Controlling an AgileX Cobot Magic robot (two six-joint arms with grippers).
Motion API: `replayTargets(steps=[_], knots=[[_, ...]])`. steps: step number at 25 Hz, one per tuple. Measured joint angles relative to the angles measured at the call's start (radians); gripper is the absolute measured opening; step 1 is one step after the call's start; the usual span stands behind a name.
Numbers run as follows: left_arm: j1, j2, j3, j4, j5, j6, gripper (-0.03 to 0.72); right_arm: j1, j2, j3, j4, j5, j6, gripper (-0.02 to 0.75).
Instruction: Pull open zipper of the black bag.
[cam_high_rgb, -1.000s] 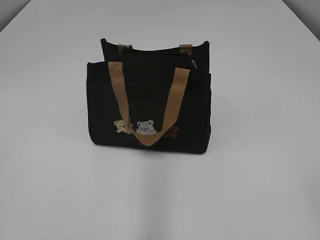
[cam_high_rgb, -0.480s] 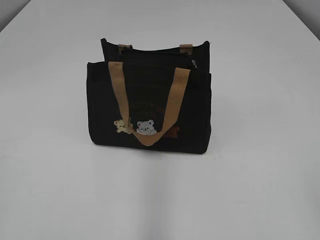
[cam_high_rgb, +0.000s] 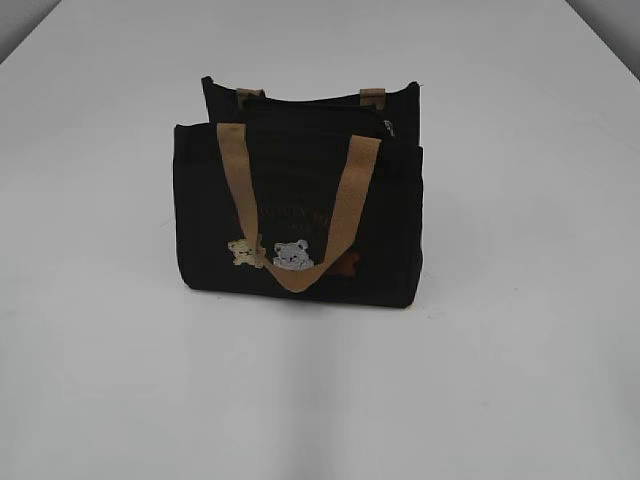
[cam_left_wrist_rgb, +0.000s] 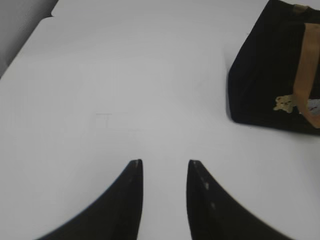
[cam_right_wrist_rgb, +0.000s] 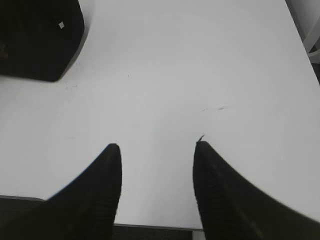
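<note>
The black bag (cam_high_rgb: 298, 215) stands upright mid-table; the left gripper (cam_left_wrist_rgb: 164, 165) and right gripper (cam_right_wrist_rgb: 157, 147) hover spread, empty, apart from it.

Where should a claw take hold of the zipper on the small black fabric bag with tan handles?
Grip the small silvery pull tab at the right end of the zipper along the top rim of the black fabric bag. Come from above on the right side: the bag stands upright, the tab is exposed there, and the tan webbing handle hangs down the front, clear of it.
</note>
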Motion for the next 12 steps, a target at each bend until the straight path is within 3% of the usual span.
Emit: replayTargets(steps=[12], knots=[[0.000, 0.000, 0.000, 0.033, 0.000, -0.039, 0.229, 0.000, 0.000, 0.000, 0.000, 0.000, 0.000, 0.371]])
